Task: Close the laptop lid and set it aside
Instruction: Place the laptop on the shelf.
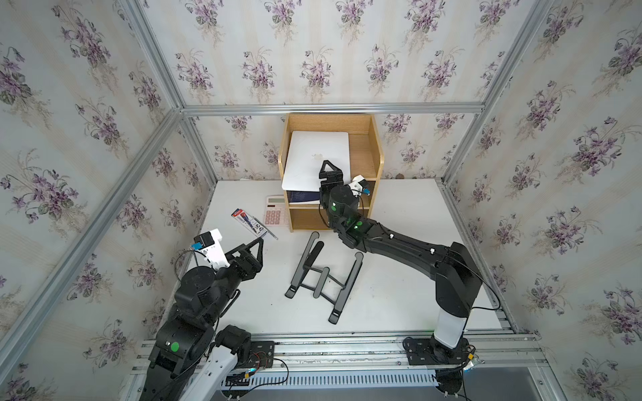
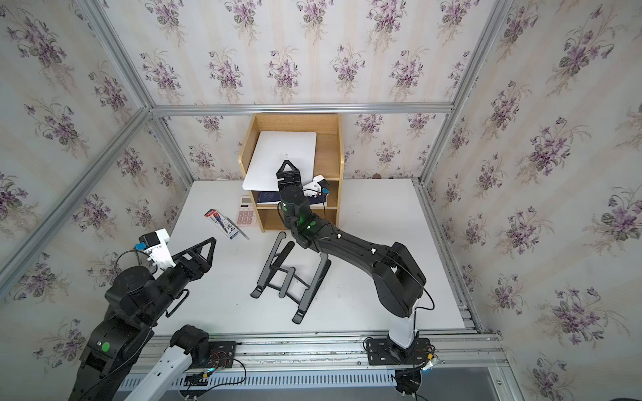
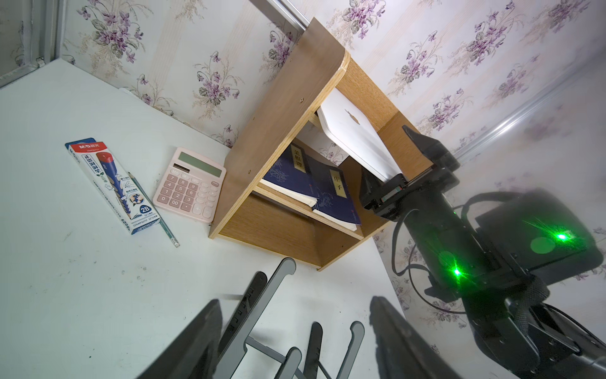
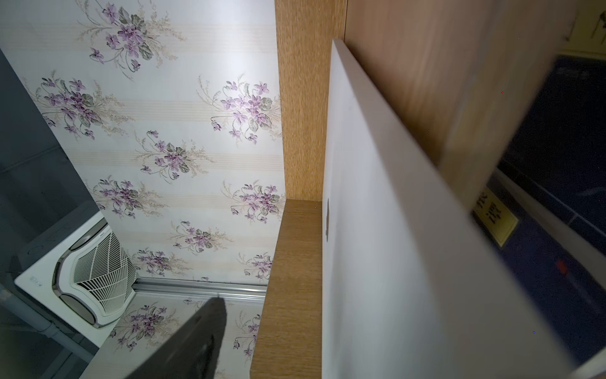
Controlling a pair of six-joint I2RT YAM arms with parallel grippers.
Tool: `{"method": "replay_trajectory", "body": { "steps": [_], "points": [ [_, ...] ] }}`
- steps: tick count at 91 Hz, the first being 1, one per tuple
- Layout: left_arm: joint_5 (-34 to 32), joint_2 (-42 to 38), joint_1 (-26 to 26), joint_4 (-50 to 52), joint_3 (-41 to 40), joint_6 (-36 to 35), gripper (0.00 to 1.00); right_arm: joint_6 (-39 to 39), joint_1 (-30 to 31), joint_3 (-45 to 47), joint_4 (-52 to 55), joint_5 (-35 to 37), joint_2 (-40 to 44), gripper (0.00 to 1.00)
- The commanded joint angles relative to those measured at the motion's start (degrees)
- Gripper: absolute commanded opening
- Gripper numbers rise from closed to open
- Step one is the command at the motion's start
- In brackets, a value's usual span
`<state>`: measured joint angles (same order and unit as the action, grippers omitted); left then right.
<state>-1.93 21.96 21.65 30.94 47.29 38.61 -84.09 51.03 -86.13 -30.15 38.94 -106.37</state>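
Observation:
The silver-white laptop (image 1: 312,156) (image 2: 283,156) lies shut and tilted on the top tier of the wooden shelf unit (image 1: 377,152). Its lid (image 3: 357,137) faces up with the logo showing, and its near corner juts past the shelf front. My right gripper (image 1: 330,173) (image 2: 287,170) stands open at that front edge. One finger (image 4: 196,338) sits apart from the lid (image 4: 393,229); the other finger is hidden behind the laptop. My left gripper (image 1: 255,243) (image 3: 295,328) hovers open and empty over the table, left of the stand.
A black folding stand (image 1: 323,274) lies flat mid-table. A pink calculator (image 1: 276,211) and a pencil box (image 1: 248,222) with a loose pencil sit left of the shelf unit. Dark blue books (image 3: 314,183) fill the middle tier. Papered walls close three sides.

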Motion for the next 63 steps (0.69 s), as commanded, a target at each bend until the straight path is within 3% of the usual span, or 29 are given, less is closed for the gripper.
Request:
{"method": "replay_trajectory", "body": {
  "steps": [1, 14, 25, 45, 63],
  "points": [
    [-2.7, 0.3, 0.0, 0.6, 0.6, -1.8, 0.74, 1.0, 0.1, -1.1, -0.1, -2.9, -0.9, 0.86],
    [-3.8, 1.2, 0.0, 2.3, 1.6, -4.0, 0.74, 4.1, 0.1, 1.6, -1.7, -3.5, 0.9, 0.88],
    [-4.4, 1.5, 0.0, 2.2, 1.8, -5.1, 0.76, 6.7, 0.1, 7.6, -3.9, -2.6, 5.2, 0.99],
    [-4.5, 4.4, 0.0, 2.2, 2.0, -7.2, 0.79, 15.7, 0.1, 20.6, -8.7, -5.8, 16.0, 1.00],
    [-6.9, 8.4, 0.0, 2.1, 3.7, -7.9, 0.94, 21.7, 0.1, 34.8, -7.7, -8.1, 29.4, 1.00]
  ]
}}
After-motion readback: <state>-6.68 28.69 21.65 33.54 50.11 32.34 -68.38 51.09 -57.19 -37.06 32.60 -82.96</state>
